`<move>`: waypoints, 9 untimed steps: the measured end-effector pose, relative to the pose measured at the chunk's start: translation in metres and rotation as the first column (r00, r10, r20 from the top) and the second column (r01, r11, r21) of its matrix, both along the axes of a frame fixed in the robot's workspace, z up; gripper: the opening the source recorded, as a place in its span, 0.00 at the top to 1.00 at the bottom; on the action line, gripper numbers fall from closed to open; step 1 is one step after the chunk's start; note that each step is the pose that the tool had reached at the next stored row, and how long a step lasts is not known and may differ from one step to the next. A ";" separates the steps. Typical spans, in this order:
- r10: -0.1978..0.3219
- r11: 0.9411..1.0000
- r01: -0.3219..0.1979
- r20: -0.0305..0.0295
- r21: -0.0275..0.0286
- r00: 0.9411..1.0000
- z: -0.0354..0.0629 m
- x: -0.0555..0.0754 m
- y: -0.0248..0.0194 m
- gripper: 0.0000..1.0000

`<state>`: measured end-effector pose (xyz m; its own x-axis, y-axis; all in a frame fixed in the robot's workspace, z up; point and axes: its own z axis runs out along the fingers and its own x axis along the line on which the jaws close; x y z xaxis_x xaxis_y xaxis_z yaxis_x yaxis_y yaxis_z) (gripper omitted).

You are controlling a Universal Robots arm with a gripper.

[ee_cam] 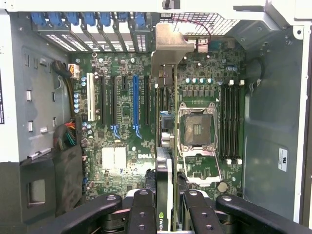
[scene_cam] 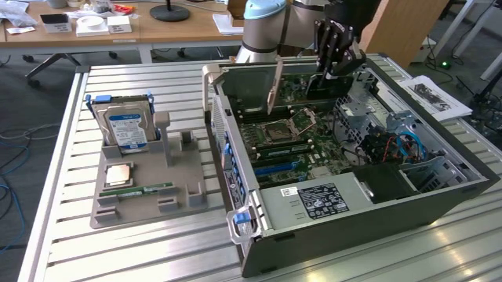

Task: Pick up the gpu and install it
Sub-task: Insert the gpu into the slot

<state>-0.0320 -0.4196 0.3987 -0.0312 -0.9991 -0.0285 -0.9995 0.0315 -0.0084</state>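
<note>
One arm reaches down into the open computer case (scene_cam: pixel 439 194) lying on the slatted surface (scene_cam: pixel 157 252). Its hand (scene_cam: pixel 339 63) is closed partway on the top edge of the gpu (scene_cam: pixel 318 88), the fingers (ee_cam: pixel 141 209) pinching the card from both sides. The gpu hangs on edge over the motherboard (scene_cam: pixel 290 144), its pale bracket toward the case's back wall. Off to the exterior view's left, a hard drive (scene_cam: pixel 126 126) stands in a grey holder (scene_cam: pixel 141 208).

One gpu (ee_cam: pixel 165 175), one hard drive (scene_cam: pixel 127 126), one memory stick (scene_cam: pixel 145 191).
</note>
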 end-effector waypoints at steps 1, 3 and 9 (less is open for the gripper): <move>0.000 1.000 0.000 0.000 0.000 1.000 -0.0004 -0.001 0.0000 0.73; 0.000 1.000 0.000 0.001 0.000 1.000 -0.0015 -0.001 0.0000 0.73; 0.000 1.000 0.000 0.005 0.000 1.000 -0.0093 -0.003 0.0000 0.73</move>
<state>-0.0353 -0.4197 0.3893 -0.0311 -0.9991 -0.0285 -0.9994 0.0315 -0.0132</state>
